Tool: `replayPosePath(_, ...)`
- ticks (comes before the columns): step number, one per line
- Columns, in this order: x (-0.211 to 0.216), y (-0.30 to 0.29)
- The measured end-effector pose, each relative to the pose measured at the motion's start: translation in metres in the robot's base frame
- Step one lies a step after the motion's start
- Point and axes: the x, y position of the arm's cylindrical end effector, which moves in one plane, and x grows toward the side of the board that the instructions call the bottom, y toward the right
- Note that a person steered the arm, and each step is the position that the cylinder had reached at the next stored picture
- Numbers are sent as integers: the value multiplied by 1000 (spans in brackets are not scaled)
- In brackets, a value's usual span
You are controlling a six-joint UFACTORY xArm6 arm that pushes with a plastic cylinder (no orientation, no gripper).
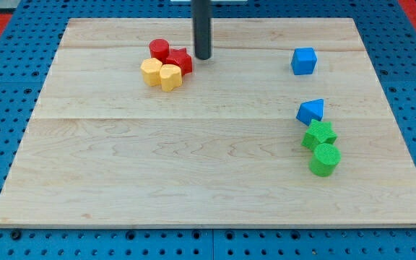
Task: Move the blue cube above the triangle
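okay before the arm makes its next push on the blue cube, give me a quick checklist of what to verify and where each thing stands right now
1. Blue cube in view and standing free: ok.
2. Blue triangle in view, below the cube toward the view's bottom: ok.
3. Cube already toward the view's top from the triangle, a gap between them: ok, roughly in line.
4. My tip near the cube: not ok, it sits far to the view's left, beside the red star.
5. Path from tip to cube free of blocks: ok.
6. Green star and green cylinder out of the way, below the triangle: ok.
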Motion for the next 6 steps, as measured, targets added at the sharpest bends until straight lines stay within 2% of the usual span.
replayPosePath(1,-13,97)
replayPosePath(2,-9,162)
replayPosePath(4,32,160)
replayPosePath(5,22,143)
replayPosePath(6,34,130)
